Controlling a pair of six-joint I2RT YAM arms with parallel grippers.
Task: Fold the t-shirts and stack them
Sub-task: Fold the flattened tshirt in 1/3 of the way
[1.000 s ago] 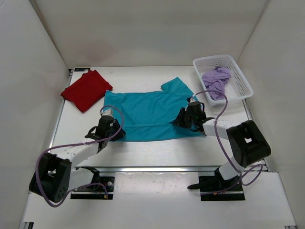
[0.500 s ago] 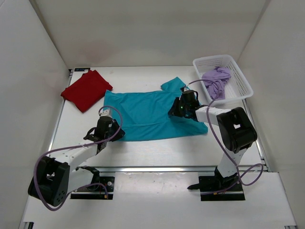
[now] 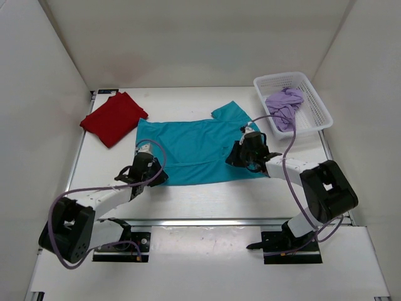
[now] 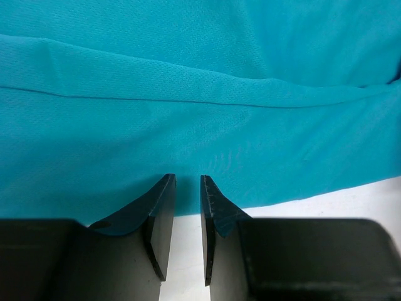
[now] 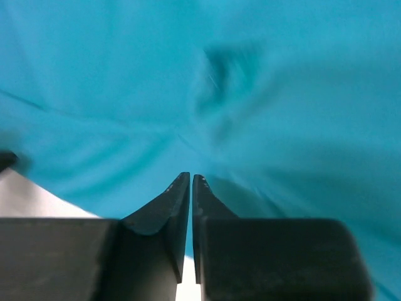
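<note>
1. Right claw (image 5: 190,175): the jaws are all but together, with only a hairline slit between them. Creases in the teal-blue t-shirt (image 3: 194,147) run into the tips, but I read it as still closing just above the cloth at the right end of the shirt. The wrist view is blurred, so that is a judgement.
2. Left claw (image 4: 188,177): the jaws are a narrow gap apart, with the tips over the shirt's near hem. White table (image 3: 207,194) shows through the gap. No cloth is seen between them, so it holds nothing I can make out.
3. The teal-blue t-shirt lies spread flat mid-table, with one sleeve sticking out at the far right. A claw sits at each end of the near edge, probably so the hem can be lifted evenly and folded away from the arms.
4. The dark red t-shirt (image 3: 113,118) sits as a folded flat rectangle at the far left, just beside the teal one's corner. It is likely the base of the stack.
5. The lavender t-shirt (image 3: 284,105) is crumpled in the white mesh basket (image 3: 321,99) at the far right, with all of it inside the rim. It is not yet folded.
6. Materials:
   - The teal cloth is a fine matte knit, limp, with a stitched line across it and soft ridges. It will probably sag between the two grips.
   - The claw fingers are black, hard and wedge-tapered.
   - The basket is a rigid plastic lattice.
   - The table is smooth and white.
</note>
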